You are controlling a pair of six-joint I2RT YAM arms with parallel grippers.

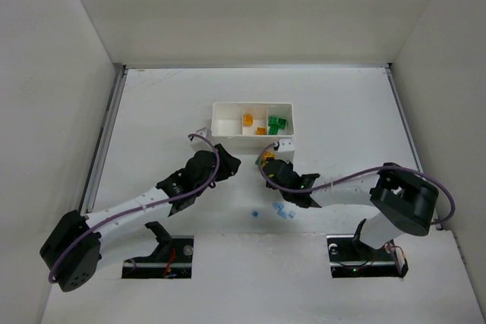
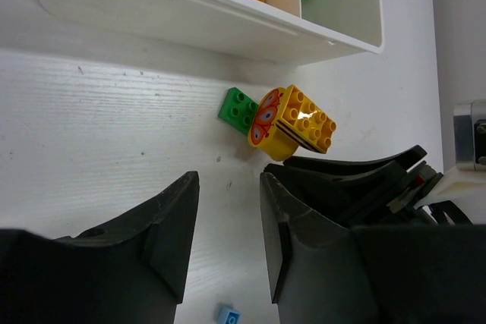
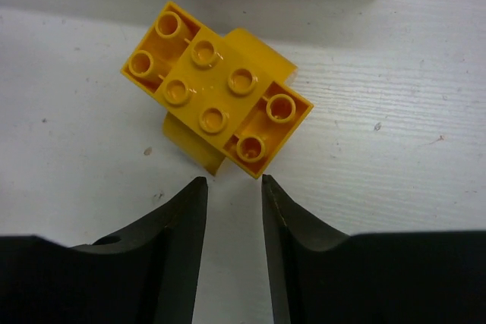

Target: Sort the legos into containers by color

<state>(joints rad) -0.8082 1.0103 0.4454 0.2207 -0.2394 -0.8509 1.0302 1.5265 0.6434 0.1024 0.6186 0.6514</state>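
Note:
The white three-compartment tray [image 1: 220, 134] holds orange bricks [image 1: 247, 120] in its middle part and green bricks [image 1: 276, 123] in its right part. A stack of yellow-orange bricks [image 3: 216, 96] lies on the table just in front of the tray. My right gripper [image 3: 231, 181] is open and empty, its tips just short of the stack. My left gripper [image 2: 229, 187] is open and empty, a little back from the same stack [image 2: 292, 123] and from a green brick [image 2: 237, 109] beside it. Small light blue bricks [image 1: 282, 210] lie nearer the arm bases.
The tray's front wall [image 2: 190, 17] is right behind the stack. The right gripper's black fingers [image 2: 357, 176] sit close to the right of my left gripper. One blue brick [image 2: 228, 315] lies under the left wrist. White walls enclose the table.

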